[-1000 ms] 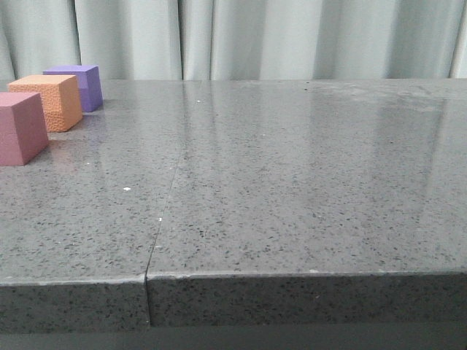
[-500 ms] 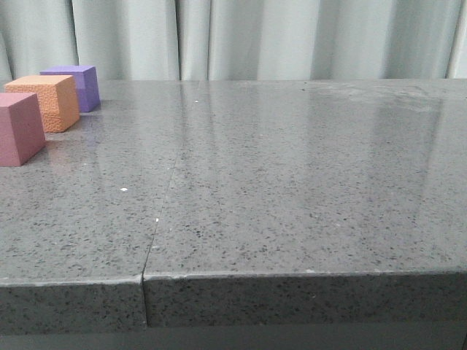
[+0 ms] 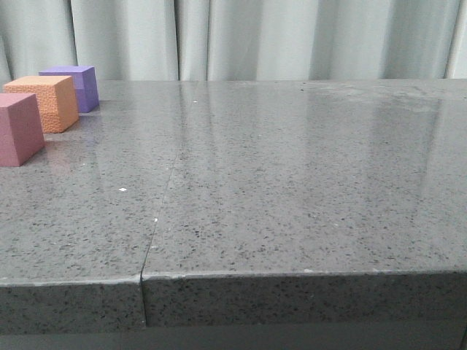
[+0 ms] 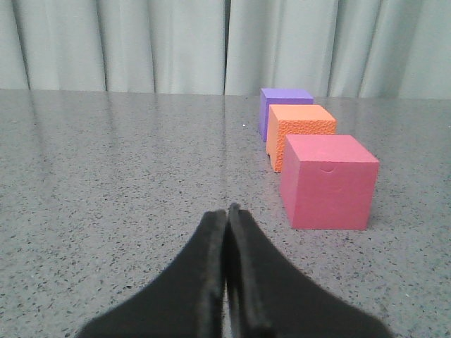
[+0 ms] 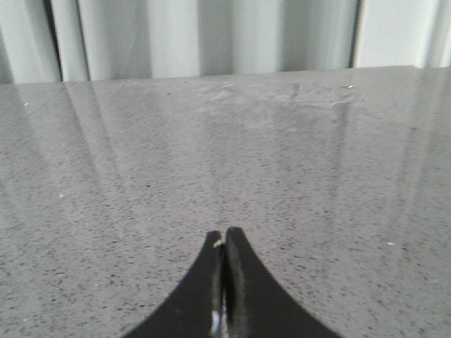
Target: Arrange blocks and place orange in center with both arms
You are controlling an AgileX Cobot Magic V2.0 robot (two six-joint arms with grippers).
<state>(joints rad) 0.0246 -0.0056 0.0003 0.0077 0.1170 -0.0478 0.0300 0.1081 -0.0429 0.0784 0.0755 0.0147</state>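
Orange cube (image 3: 42, 102) at far left of grey speckled table (image 3: 292, 189), middle of a three-cube row running front to back. Purple cube (image 3: 74, 86) just behind it, nearest the pale curtain (image 3: 255, 36); pink-red cube (image 3: 18, 127) just in front, partly cut off by the front view's left edge. Narrow gaps between neighbours in left wrist view; contact not certain. Left gripper (image 4: 227, 211) fingers pressed together, nothing held, low over the table, near the pink-red cube but apart. Right gripper (image 5: 224, 236) likewise closed and empty, over bare tabletop. Seam (image 3: 164, 197) across table surface.
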